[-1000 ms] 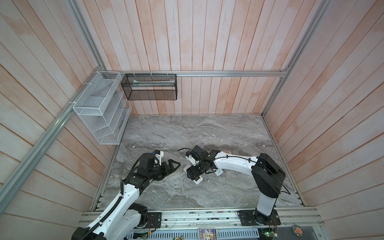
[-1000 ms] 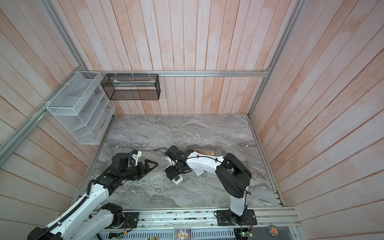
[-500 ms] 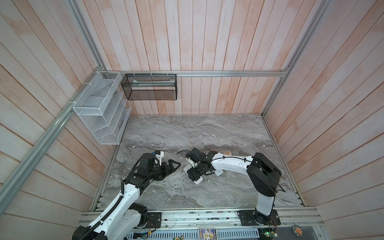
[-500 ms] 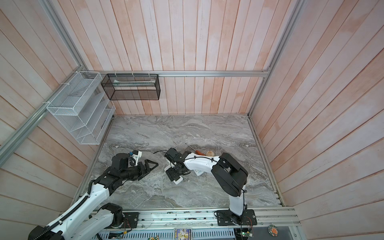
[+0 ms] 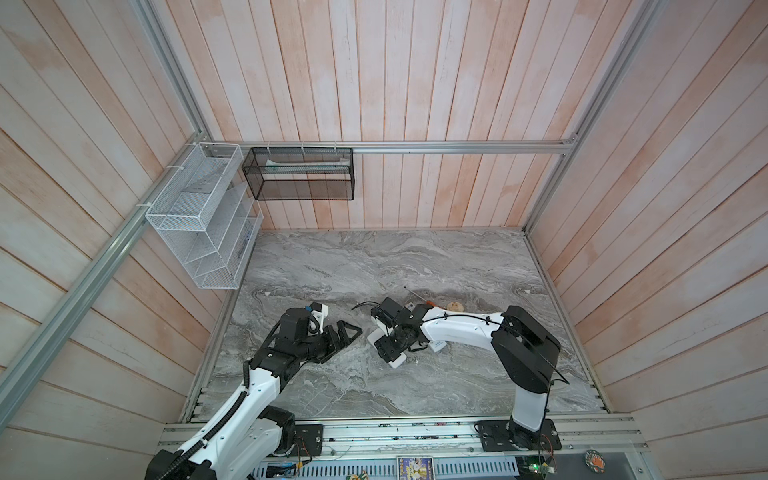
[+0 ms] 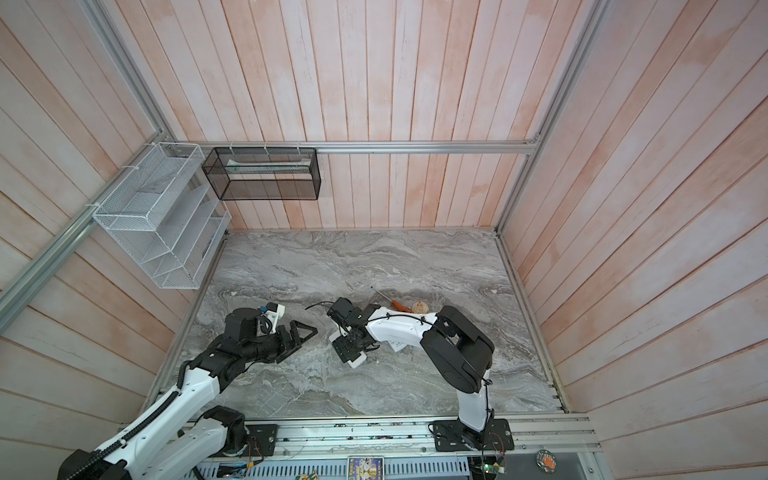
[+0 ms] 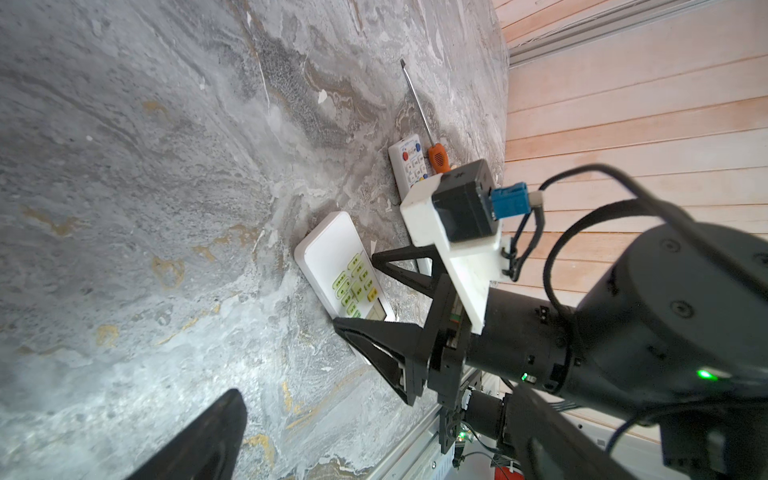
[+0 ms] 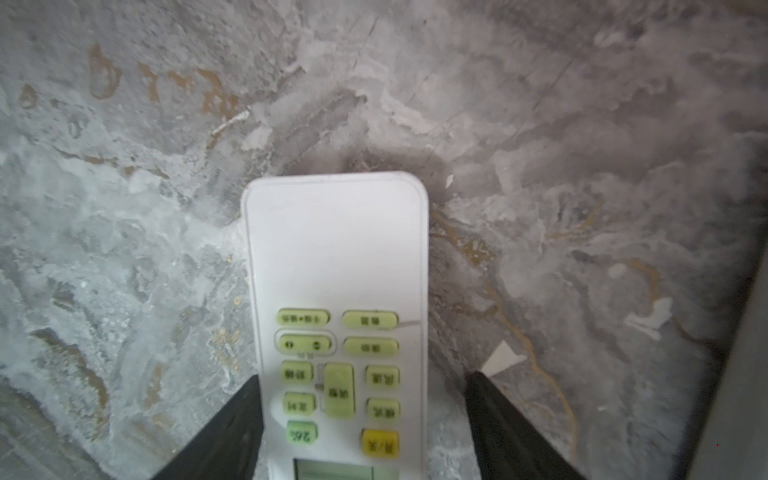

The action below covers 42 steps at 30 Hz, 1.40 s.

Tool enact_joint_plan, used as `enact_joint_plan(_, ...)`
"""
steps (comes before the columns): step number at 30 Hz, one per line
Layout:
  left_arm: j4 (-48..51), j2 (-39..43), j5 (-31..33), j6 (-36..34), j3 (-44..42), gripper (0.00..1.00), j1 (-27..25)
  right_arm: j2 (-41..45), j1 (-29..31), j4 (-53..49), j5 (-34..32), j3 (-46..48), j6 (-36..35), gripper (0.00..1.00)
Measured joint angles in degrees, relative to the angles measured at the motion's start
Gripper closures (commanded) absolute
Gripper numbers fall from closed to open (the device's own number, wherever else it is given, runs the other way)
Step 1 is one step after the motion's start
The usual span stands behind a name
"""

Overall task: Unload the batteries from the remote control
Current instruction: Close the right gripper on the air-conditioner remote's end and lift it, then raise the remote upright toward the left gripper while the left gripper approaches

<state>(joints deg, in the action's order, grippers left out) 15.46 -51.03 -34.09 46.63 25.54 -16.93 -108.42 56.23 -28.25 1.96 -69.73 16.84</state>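
Observation:
A white remote control (image 8: 336,257) with green buttons lies face up on the marble table (image 5: 374,266). My right gripper (image 8: 363,376) straddles its button end with the jaws open. One finger touches the remote's side, and a gap shows at the other. In both top views this gripper (image 5: 388,347) (image 6: 349,347) points down over the remote (image 5: 397,360). To the left, my left gripper (image 5: 347,334) (image 6: 305,332) hovers open and empty, aimed at the remote (image 7: 332,253). The batteries are hidden.
A longer white remote (image 7: 409,164) with coloured buttons lies beside an orange-handled screwdriver (image 7: 438,158) (image 5: 417,296), behind the right arm. A round tan object (image 5: 455,306) sits near them. The longer remote's near end shows under the right forearm. Wire baskets (image 5: 199,220) hang on the left wall.
The right gripper's jaws have drawn closer together around the remote, and the arm has edged slightly left. The left arm has stayed still.

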Motion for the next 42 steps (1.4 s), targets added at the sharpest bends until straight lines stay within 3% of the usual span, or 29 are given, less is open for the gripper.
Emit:
enact_joint_plan(11,0.17,0.79,0.0,0.13,-0.28,0.0,0.11,-1.03,0.0,0.87,-0.66,-1.09,-0.72,0.46)
enact_joint_plan(19,0.04,0.68,-0.11,0.15,-0.28,0.0,0.15,1.05,-1.09,2.8,0.79,0.31,0.37,0.52)
enact_joint_plan(22,-0.76,0.61,-0.83,0.31,-0.28,0.0,0.15,5.81,-4.33,6.14,5.44,3.45,2.4,0.54)
enact_joint_plan(29,-9.25,0.98,-5.99,1.68,-1.42,0.0,0.15,19.45,-17.46,23.41,26.49,15.04,12.24,0.54)
enact_joint_plan(36,-28.79,-0.11,-15.21,7.65,-4.7,0.0,-0.63,23.87,-19.21,38.73,43.85,17.64,22.97,0.54)
enact_joint_plan(42,-41.13,-3.1,-20.76,11.1,-2.21,0.0,-4.42,26.36,-20.22,51.43,52.09,17.73,33.22,0.54)
